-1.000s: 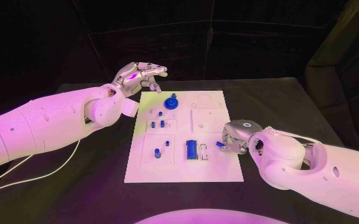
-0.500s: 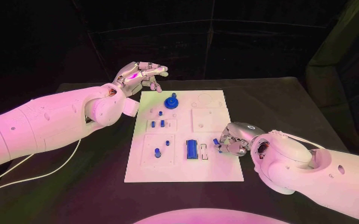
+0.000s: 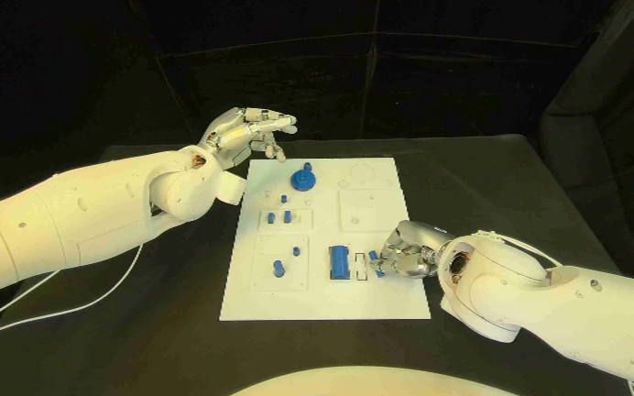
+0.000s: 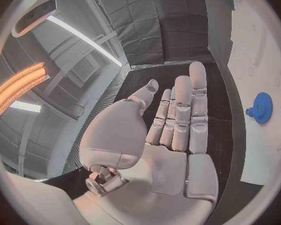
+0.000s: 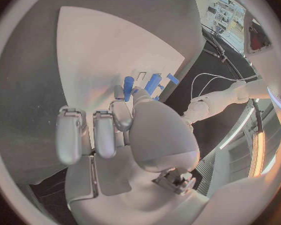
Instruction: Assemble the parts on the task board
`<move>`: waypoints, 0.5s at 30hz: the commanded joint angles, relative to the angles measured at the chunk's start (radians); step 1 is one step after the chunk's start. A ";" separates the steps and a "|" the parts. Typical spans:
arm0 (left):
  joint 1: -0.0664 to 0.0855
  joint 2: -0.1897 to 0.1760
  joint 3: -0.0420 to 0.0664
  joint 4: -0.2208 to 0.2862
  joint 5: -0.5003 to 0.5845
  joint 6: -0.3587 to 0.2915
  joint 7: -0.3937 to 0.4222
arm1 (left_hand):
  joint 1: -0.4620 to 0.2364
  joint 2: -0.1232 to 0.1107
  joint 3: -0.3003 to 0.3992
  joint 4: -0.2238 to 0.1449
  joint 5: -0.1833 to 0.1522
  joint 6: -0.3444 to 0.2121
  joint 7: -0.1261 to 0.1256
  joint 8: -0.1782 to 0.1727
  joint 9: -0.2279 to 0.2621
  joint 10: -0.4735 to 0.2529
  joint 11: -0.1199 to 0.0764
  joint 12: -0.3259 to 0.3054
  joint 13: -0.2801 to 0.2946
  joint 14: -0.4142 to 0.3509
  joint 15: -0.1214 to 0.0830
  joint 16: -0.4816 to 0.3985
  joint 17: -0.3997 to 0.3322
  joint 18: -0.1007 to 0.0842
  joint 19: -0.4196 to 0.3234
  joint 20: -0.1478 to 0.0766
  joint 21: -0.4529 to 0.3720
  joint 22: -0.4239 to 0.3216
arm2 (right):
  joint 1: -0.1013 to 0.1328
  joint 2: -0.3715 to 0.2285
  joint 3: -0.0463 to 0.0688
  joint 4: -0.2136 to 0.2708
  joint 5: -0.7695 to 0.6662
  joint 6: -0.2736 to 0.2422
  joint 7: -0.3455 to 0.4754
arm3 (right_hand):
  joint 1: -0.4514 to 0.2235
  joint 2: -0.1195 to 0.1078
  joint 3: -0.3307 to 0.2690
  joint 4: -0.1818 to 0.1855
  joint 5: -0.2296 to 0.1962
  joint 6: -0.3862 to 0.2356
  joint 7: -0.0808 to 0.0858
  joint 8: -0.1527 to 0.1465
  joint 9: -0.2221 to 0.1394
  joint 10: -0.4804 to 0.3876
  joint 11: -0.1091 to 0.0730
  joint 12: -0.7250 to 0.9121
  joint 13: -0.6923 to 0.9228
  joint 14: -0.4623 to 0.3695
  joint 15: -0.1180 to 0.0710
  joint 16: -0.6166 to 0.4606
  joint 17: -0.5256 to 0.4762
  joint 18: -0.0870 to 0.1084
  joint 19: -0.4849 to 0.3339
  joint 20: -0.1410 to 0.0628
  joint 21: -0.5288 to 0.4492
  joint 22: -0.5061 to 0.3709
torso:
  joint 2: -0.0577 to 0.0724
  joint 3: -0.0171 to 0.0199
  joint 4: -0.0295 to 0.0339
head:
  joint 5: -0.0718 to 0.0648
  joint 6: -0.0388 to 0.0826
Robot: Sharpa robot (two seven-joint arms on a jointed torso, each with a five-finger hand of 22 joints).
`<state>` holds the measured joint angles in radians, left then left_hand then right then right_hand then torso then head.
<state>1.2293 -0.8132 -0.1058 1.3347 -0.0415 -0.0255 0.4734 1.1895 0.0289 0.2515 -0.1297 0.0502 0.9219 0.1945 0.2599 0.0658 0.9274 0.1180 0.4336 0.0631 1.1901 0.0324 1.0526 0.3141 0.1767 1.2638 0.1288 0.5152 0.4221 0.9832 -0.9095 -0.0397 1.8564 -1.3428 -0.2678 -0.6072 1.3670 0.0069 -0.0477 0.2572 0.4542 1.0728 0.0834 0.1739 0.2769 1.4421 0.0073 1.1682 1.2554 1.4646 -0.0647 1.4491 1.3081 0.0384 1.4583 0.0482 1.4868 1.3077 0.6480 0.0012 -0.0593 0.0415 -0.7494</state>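
Fingers of your right hand [image 3: 403,258] pinch a small blue peg [image 5: 128,88] over the near right part of the white board [image 3: 383,300], just beside the blue block [image 3: 338,262] standing there. Farther off, your left hand [image 3: 245,133] hovers released beyond the board's far left corner, near the blue gear [image 3: 304,180]. No writing can be read.

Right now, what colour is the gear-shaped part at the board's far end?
Blue. The gear-shaped part shows best in the left wrist view.

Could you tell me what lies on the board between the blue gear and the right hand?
In the head view, between the blue gear and the right hand lies bare white board, marked with shallow square outlines.
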 commanded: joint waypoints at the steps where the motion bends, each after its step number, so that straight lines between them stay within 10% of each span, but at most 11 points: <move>1: 0.002 0.000 0.001 0.002 0.000 0.007 0.003 | 0.000 0.007 -0.005 0.001 -0.001 0.005 -0.004 -0.005 0.000 0.002 0.002 -0.007 0.001 -0.008 -0.001 0.004 -0.002 0.005 0.006 -0.001 -0.005 -0.001 | 0.001 0.007 0.000 -0.001 0.091 -0.004 0.012 | 0.000 -0.008 0.004 0.005 0.006 0.006 0.001 -0.003 -0.001 0.014 -0.006 0.005 0.037 0.068 0.001 0.006 0.051 -0.009 0.033 0.001 0.004 0.166 | 0.000 0.0000 0.0011 | -0.001 -0.001; 15: 0.002 -0.001 0.001 0.003 0.000 0.008 0.003 | 0.000 0.007 -0.005 0.001 -0.001 0.005 -0.004 -0.005 0.000 0.002 0.002 -0.007 0.001 -0.008 -0.001 0.004 -0.002 0.005 0.006 -0.001 -0.005 -0.001 | 0.001 0.025 0.000 0.001 0.081 -0.067 0.035 | -0.002 -0.009 0.004 0.006 0.007 0.006 0.001 -0.004 -0.002 0.015 -0.006 0.005 0.037 0.068 0.001 0.006 0.050 -0.009 0.033 0.001 0.004 0.166 | 0.000 0.0006 0.0000 | 0.003 -0.003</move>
<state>1.2294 -0.8140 -0.1057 1.3353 -0.0416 -0.0253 0.4723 1.1895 0.0289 0.2515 -0.1297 0.0502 0.9219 0.1945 0.2599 0.0658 0.9274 0.1180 0.4336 0.0631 1.1901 0.0324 1.0526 0.3142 0.1766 1.2638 0.1288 0.5152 0.4222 0.9833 -0.8861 -0.0397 1.8552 -1.2624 -0.2954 -0.5919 1.3670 0.0069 -0.0451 0.2598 0.4568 1.0728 0.0835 0.1740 0.2759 1.4420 0.0072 1.1702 1.2556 1.4648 -0.0645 1.4491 1.3079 0.0384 1.4583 0.0482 1.4868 1.3076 0.6480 0.0016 -0.0592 0.0448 -0.7527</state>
